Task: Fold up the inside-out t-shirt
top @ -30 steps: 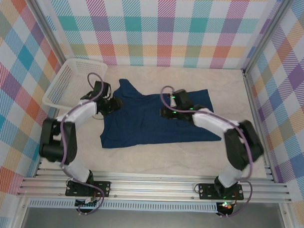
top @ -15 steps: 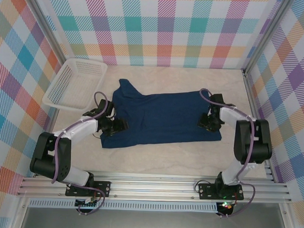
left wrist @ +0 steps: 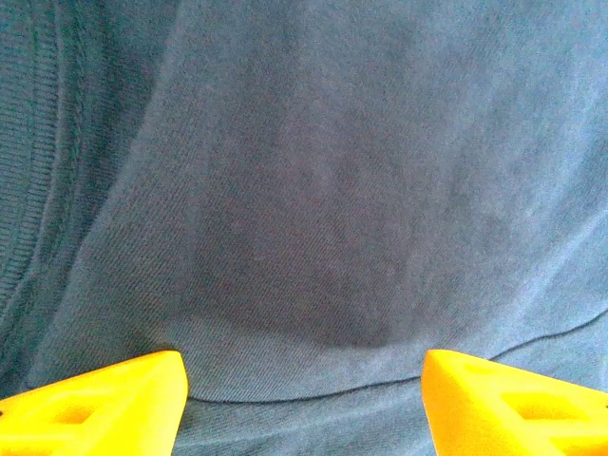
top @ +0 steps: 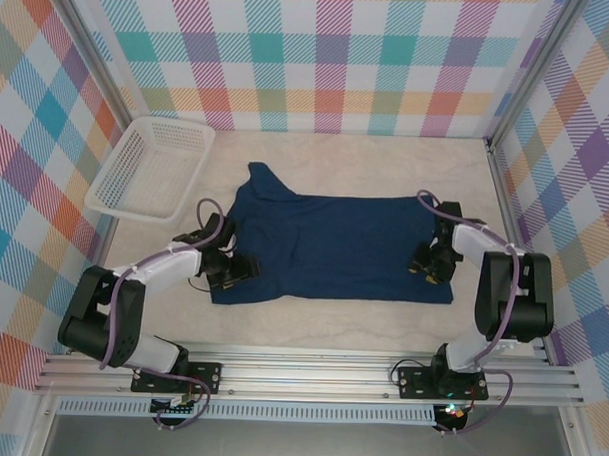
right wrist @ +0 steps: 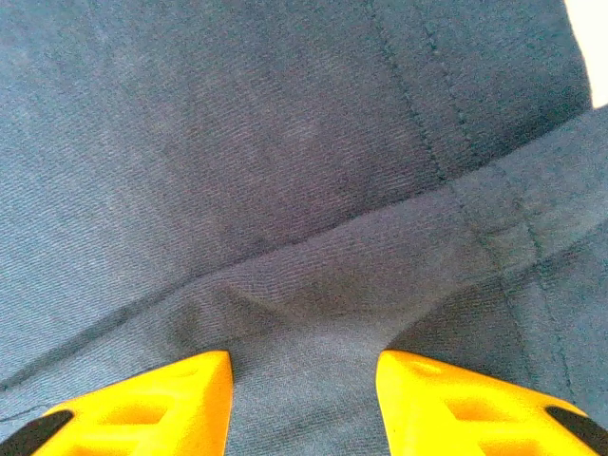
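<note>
On the table (top: pixel 331 324), inside-out t-shirt (top: pixel 334 244) flat, left end effector (left wrist: pixel 302 369) wide, right end effector (right wrist: pixel 304 369) astride a fold (right wrist: pixel 313 261) (grip unclear).

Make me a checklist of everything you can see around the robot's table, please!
Surface: pale beige table, flat.
Job's things: dark blue t-shirt spread flat mid-table, one sleeve pointing far left.
Clutter: white basket at the far left corner, apart from the shirt.
Grippers: left gripper on the shirt's near left corner, right gripper at its right edge; both jaws apart on cloth.
Cables: purple cables loop along both arms.
Surroundings: colourful plaid walls, metal rail in front.
</note>
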You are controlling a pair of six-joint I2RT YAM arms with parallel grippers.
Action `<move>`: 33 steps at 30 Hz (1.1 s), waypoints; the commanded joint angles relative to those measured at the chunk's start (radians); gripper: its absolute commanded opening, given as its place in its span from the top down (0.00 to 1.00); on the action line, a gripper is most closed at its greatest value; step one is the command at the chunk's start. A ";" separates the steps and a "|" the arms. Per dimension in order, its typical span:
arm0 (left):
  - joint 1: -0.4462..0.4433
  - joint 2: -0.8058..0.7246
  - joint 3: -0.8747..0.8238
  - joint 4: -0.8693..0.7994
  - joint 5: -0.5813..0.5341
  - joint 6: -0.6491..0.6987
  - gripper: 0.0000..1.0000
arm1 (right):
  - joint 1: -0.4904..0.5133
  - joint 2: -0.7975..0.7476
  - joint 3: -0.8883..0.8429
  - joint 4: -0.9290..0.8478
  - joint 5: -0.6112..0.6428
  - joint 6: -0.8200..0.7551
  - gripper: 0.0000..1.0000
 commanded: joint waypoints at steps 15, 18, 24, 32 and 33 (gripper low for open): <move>0.030 0.079 0.377 0.037 -0.201 0.040 0.32 | 0.031 -0.191 0.074 0.174 -0.003 -0.034 0.48; 0.080 0.279 0.563 0.056 -0.225 0.082 0.33 | 0.031 -0.127 0.147 0.195 0.024 -0.053 0.48; 0.152 0.676 0.960 -0.024 -0.202 0.162 0.34 | 0.032 -0.022 0.231 0.251 0.012 -0.060 0.48; 0.167 0.946 1.279 -0.161 -0.155 0.211 0.37 | 0.030 0.030 0.214 0.280 -0.022 -0.059 0.48; 0.168 0.968 1.300 -0.165 -0.145 0.212 0.38 | 0.030 0.032 0.209 0.283 -0.027 -0.056 0.48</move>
